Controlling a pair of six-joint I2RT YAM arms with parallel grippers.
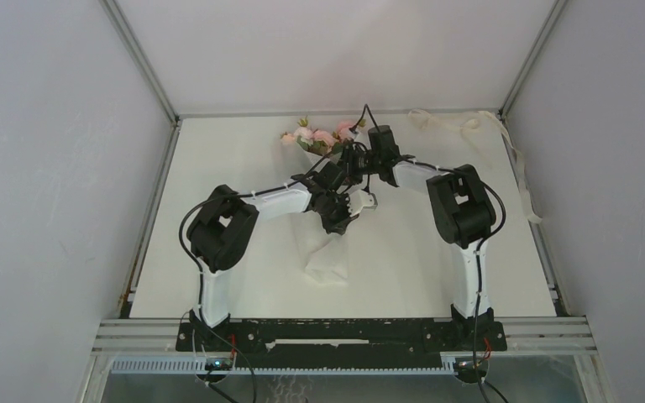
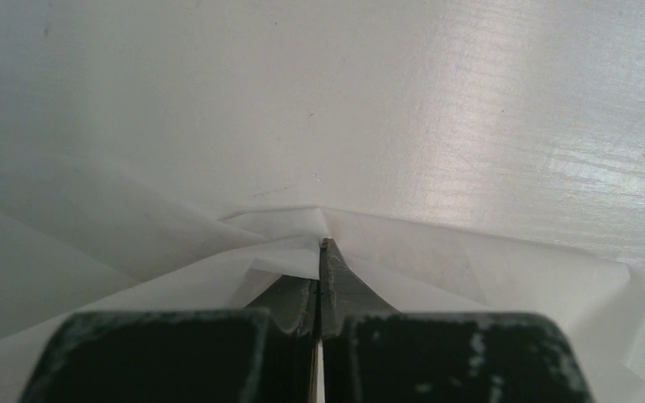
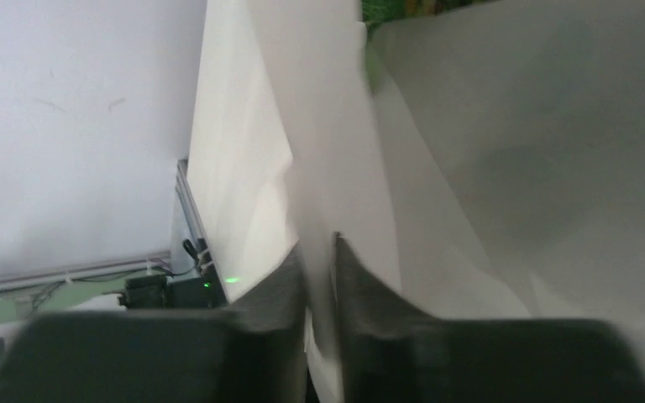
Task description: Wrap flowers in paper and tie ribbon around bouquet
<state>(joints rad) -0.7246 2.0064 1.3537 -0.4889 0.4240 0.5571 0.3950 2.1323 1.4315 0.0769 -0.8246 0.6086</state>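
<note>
Two grips: I am pinching the paper [image 2: 470, 269], left gripper [image 2: 322, 246] shut, right gripper [image 3: 319, 245] narrow; pulling apart is risking a tear.

A white worktop [image 1: 218, 252] sits inside a plain enclosure — pale grey walls [image 1: 42, 168] on three sides, joined by slim metal struts [image 1: 138, 59]. A ribbed aluminium rail [image 1: 554, 336] edges the near side. Light is soft and even.

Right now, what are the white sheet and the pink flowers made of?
The paper looks like thin tissue or wax paper: matt, slightly see-through, softly creased. The flowers are pale pink with green leaves, but they are too small here to tell real ones from fabric or plastic.
</note>
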